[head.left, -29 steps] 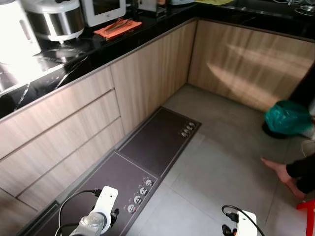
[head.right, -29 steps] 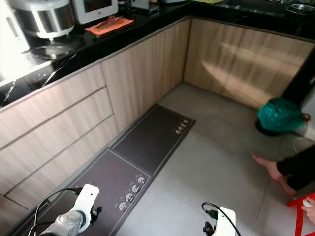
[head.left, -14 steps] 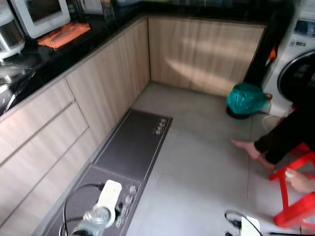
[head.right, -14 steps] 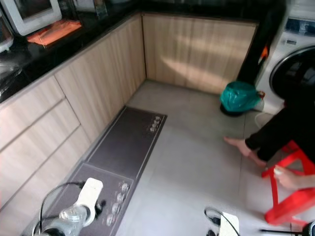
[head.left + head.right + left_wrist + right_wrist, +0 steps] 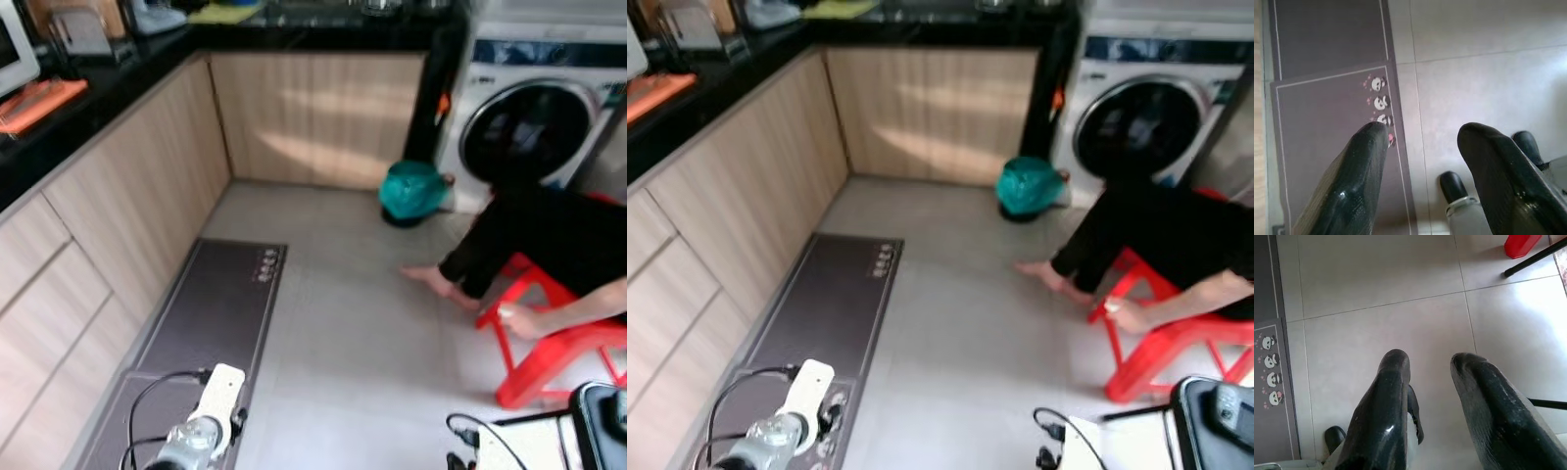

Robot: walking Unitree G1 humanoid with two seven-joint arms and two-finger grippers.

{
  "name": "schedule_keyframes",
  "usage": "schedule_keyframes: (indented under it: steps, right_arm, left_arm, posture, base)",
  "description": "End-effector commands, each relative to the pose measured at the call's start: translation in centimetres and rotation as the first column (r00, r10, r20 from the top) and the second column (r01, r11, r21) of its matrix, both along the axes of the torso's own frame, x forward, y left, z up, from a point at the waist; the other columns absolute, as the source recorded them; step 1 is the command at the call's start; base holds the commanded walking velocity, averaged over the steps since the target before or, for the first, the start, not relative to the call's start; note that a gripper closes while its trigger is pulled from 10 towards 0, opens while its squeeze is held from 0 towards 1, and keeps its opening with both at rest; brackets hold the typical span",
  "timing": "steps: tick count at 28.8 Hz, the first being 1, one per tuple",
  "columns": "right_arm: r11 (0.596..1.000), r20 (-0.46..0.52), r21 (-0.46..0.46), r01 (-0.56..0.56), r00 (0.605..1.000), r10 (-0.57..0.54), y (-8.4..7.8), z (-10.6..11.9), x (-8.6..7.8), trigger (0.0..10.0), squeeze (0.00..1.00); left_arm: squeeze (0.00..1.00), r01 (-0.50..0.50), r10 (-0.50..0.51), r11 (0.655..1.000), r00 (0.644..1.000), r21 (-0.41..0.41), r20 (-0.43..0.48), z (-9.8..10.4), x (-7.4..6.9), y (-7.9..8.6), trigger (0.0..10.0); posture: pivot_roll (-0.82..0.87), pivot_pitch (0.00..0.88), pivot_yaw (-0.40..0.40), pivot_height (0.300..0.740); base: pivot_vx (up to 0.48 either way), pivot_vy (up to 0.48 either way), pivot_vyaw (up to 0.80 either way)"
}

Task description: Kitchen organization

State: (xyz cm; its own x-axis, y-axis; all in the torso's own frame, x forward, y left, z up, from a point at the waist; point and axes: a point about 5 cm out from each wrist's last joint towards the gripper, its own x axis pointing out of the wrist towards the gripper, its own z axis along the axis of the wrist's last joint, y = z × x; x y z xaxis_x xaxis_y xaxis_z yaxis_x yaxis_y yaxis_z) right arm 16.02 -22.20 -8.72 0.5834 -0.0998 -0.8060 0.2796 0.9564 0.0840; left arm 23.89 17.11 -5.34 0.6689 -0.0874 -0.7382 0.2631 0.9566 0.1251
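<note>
Both arms hang low over the tiled floor. My left gripper [image 5: 1422,132] is open with nothing between its fingers, above the edge of a dark floor mat [image 5: 1327,112] printed with small panda faces. My right gripper [image 5: 1430,360] is open too, over bare grey tiles. The left wrist [image 5: 206,426] and the right wrist [image 5: 470,455] show at the bottom of the head view. A black counter [image 5: 118,78] runs along the left and across the back, with an orange cloth [image 5: 34,103] lying on it.
Wood cabinets [image 5: 127,196] line the left and back walls. A washing machine [image 5: 534,117] stands at the back right, a green bag [image 5: 411,188] on the floor beside it. A person in black [image 5: 549,245] sits on a red stool [image 5: 544,343] at the right.
The whole view has swung to the right: the rice cooker left the picture, the washing machine and the seated person came in. Both arms hang as before.
</note>
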Motion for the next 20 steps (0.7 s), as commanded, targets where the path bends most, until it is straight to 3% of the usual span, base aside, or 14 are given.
schedule_keyframes:
  steps: [1, 11, 16, 20]
  right_arm:
    - [1.0, 0.001, 0.006, -0.004, 1.0, 0.004, 0.22, -0.05, -0.03, 10.0, 0.0]
    - [1.0, -0.004, 0.003, 0.006, 1.0, -0.006, 0.19, -0.06, -0.02, 10.0, 0.0]
    - [1.0, -0.005, 0.006, 0.009, 1.0, -0.009, 0.22, -0.06, 0.01, 10.0, 0.0]
    - [1.0, 0.003, 0.003, 0.002, 1.0, -0.002, 0.22, 0.01, 0.14, 10.0, 0.0]
  left_arm:
    - [0.0, -0.011, 0.011, 1.0, 1.0, 0.0, -0.021, -0.18, -0.28, 0.38, 10.0]
    - [0.0, -0.005, 0.005, 1.0, 1.0, 0.005, -0.025, -0.15, -0.21, 0.38, 10.0]
    - [0.0, -0.003, 0.003, 1.0, 1.0, 0.008, -0.023, -0.11, -0.14, 0.4, 10.0]
    - [0.0, -0.007, 0.007, 1.0, 1.0, 0.009, -0.021, -0.07, -0.09, 0.46, 10.0]
  posture:
    - [-0.06, 0.0, 0.035, 0.74]
    - [-0.07, 0.0, 0.039, 0.74]
    - [-0.07, 0.0, 0.039, 0.74]
    - [-0.05, 0.0, 0.035, 0.74]
  base:
    - [0.0, 0.0, 0.0]
    - [0.282, 0.0, 0.0]
    - [0.302, 0.0, -0.72]
    - [0.313, 0.0, 0.0]
